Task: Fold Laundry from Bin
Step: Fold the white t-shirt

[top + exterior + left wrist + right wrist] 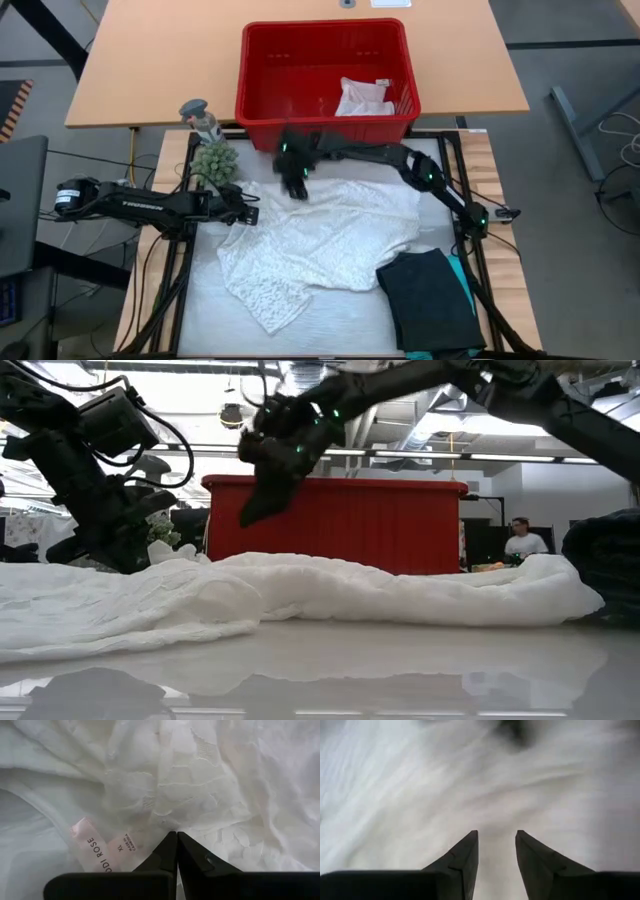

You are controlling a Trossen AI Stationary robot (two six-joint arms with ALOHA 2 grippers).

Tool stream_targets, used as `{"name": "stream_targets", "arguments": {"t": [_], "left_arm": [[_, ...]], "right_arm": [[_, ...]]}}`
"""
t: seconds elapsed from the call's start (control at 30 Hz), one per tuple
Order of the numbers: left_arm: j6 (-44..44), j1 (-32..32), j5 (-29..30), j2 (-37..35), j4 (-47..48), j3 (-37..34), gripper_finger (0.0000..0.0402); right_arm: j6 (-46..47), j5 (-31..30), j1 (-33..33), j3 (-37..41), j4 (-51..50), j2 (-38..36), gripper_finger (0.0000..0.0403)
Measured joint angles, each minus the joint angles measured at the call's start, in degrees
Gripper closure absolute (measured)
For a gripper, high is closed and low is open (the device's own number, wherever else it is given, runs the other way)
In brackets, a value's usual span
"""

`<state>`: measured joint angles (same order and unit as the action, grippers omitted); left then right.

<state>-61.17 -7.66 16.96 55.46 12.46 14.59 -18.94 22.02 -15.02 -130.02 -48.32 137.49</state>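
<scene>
White lacy top (320, 245) is lying spread and rumpled across the middle of the surface (330, 335), in front of the bin (262, 110); probably laid out flat so it can be folded. Its neck labels (95, 851) are showing in the left wrist view, right by the left fingers.

Left pincer (243, 213) is sitting at the top's left edge, fingers pressed together; it looks to be pinching lace at the neckline, though whether cloth is actually caught between the tips is hard to tell. Judging it is pinning or holding that edge so the garment is not sliding.

Right pincer (296, 186) is hanging over the top's far edge, just in front of the bin, jaws parted with nothing between them; in the low view (262, 502) it is clear of the cloth. Likely lining up for a grab at the opposite corner.

Small white cloth (362, 97) is waiting inside the bin, right side. Black garment (425, 298) is lying folded at the near right of the surface, with a teal strip (465, 282) peeking from under it; stacked aside as done, I guess.

A green plant (214, 162) and spray bottle (203, 120) are standing left of the bin.
</scene>
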Motion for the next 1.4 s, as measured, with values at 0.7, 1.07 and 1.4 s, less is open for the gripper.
{"name": "stream_targets", "arguments": {"t": [0.7, 1.07, 1.4], "left_arm": [[1.6, 0.0, -1.3, 0.0, 0.0, 0.0, 0.0401], [1.6, 0.0, -1.3, 0.0, 0.1, 0.0, 0.0401], [1.6, 0.0, -1.2, 0.0, 0.1, 0.0, 0.0401]], "right_arm": [[-11.0, -12.8, 10.3, 0.1, 1.0, 0.6, 0.0265], [-7.9, -20.7, 10.9, 5.0, 5.1, 0.5, 0.0199], [-8.6, -19.8, 12.9, 6.4, 9.5, 0.6, 0.0209]]}}
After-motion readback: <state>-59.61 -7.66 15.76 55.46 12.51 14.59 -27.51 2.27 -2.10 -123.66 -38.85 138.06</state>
